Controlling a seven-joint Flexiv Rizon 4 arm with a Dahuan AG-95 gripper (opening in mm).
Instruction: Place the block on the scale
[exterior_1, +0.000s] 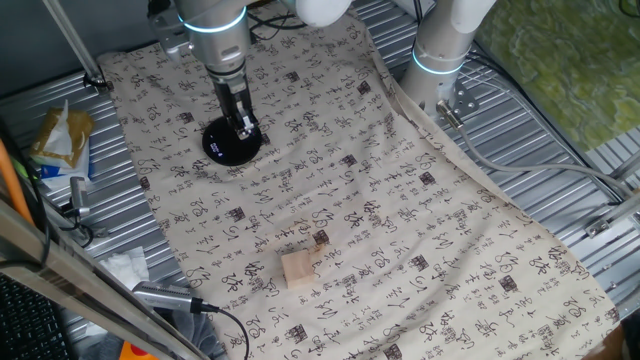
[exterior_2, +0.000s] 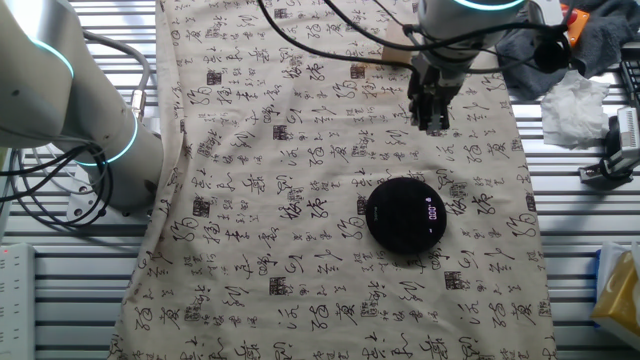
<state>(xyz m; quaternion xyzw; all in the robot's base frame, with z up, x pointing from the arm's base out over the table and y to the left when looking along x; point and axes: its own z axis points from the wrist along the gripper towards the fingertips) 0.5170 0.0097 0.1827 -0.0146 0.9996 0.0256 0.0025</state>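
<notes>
The block (exterior_1: 298, 268) is a pale tan wooden cube lying on the printed cloth near the front of one fixed view. In the other fixed view only a tan edge of it (exterior_2: 393, 56) shows, behind the arm. The scale (exterior_1: 232, 142) is a flat black disc on the cloth, with a lit readout in the other fixed view (exterior_2: 405, 214). My gripper (exterior_1: 245, 128) points down and hangs in the air near the scale, far from the block. It also shows in the other fixed view (exterior_2: 432, 120). Its fingers are closed together and hold nothing.
A second arm's white base (exterior_1: 440, 50) stands at the cloth's far edge. Cables (exterior_1: 520, 165) run over the ribbed metal table. A snack bag (exterior_1: 62, 140) and crumpled tissue (exterior_2: 575, 105) lie beside the cloth.
</notes>
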